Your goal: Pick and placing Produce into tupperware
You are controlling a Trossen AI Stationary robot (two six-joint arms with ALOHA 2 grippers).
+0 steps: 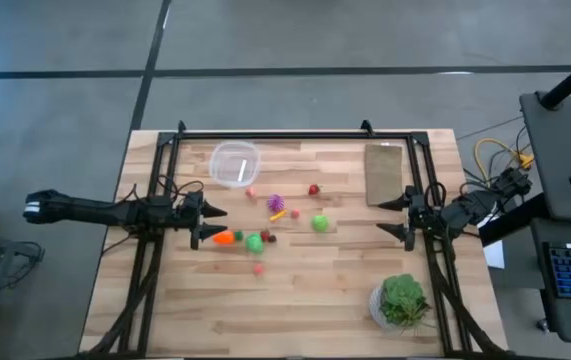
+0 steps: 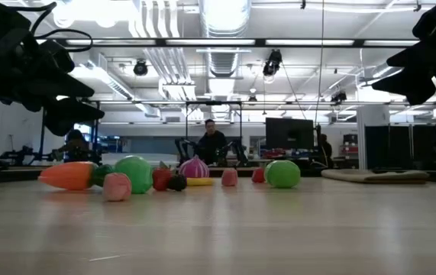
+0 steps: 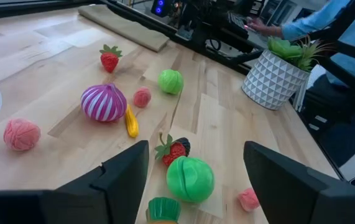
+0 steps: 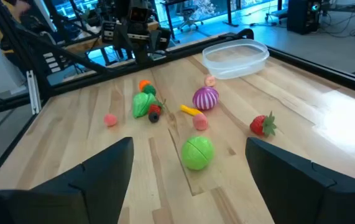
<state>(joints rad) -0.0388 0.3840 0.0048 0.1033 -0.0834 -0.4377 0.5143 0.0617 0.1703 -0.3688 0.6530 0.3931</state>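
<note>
Produce scattered, both arms waiting.
Left gripper [image 1: 213, 224] and right gripper [image 1: 393, 217] are spread, empty, at mid-left and mid-right. Carrot [image 1: 224, 238] and green balls [image 1: 255, 241] lie centre; tupperware [image 1: 235, 163] sits upper centre-left.

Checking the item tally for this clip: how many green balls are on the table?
2: one green ball beside the carrot near the left gripper, the other green ball mid-table nearer the right gripper. None seems hidden.

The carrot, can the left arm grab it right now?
Probably yes. The carrot lies just in front of the left gripper, whose jaws are open. Nothing sits between them; a green ball lies just past the carrot.
</note>
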